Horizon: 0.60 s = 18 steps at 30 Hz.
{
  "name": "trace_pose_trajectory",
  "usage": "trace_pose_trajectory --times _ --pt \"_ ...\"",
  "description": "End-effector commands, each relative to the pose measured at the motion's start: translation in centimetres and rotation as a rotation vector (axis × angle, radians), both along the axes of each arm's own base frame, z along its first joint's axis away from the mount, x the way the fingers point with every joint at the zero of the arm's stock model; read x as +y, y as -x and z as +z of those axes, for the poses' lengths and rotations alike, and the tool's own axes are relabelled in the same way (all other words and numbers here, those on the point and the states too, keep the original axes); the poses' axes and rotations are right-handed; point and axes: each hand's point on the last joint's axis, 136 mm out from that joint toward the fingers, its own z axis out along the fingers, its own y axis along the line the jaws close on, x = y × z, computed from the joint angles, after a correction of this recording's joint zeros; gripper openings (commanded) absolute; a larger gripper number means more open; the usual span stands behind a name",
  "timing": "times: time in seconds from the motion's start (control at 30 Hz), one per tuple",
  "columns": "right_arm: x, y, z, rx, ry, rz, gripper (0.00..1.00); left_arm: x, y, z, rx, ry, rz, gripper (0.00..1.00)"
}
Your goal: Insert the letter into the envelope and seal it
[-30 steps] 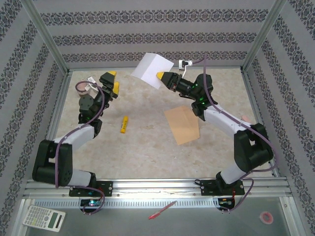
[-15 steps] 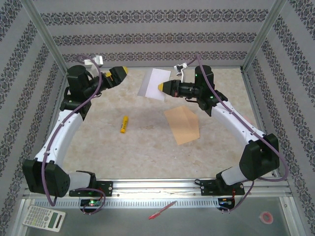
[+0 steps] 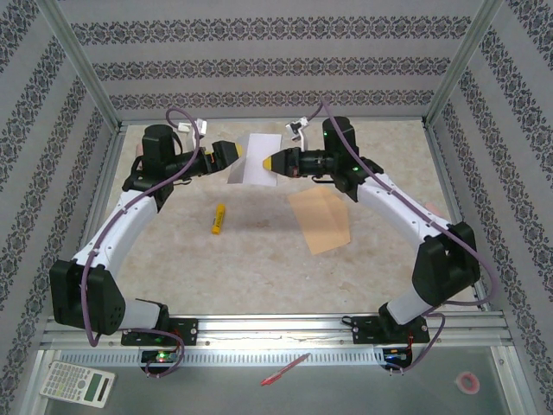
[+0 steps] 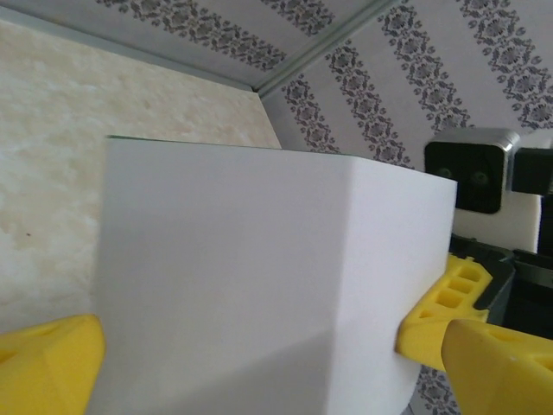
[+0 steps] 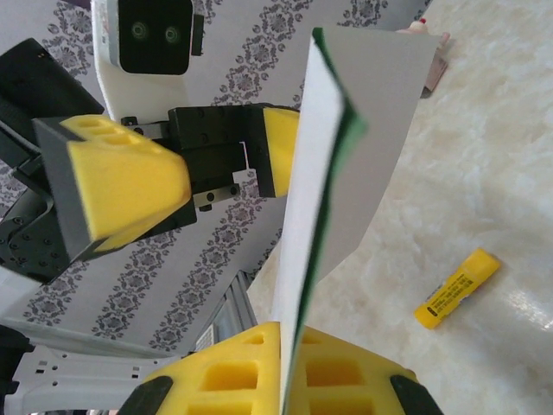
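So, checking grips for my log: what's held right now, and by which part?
The right gripper pinches the letter by the edge facing it; the left gripper is open, holding nothing.

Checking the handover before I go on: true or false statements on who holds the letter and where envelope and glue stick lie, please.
The right gripper is shut on the letter, held off the table. True.
The left gripper also clamps the letter. False: its jaws stand open beside it.
The envelope lies on the table. True.
The glue stick rests on the envelope. False: it lies apart on bare table.
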Motion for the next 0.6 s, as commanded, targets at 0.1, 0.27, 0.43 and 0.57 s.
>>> trace_pose_trajectory --times 0.1,0.27,0.43,0.57 --pt "1.7 0.0 1.7 -0.044 -0.044 0.049 0.0 -1.2 0.9 1.1 -0.07 0.026 -0.071 1.0" --pt "2.4 0.3 2.2 -0.034 -0.083 0.072 0.0 -1.4 0.8 0.9 -0.062 0.049 -0.085 1.0" --pt "2.7 0.6 2.6 -0.043 -0.094 0.082 0.0 -1.5 0.6 0.5 -0.057 0.051 -0.087 1.0" --pt "3.1 0.5 2.2 -0.036 -0.094 0.086 0.0 -1.8 0.3 1.3 -0.065 0.11 -0.101 1.0"
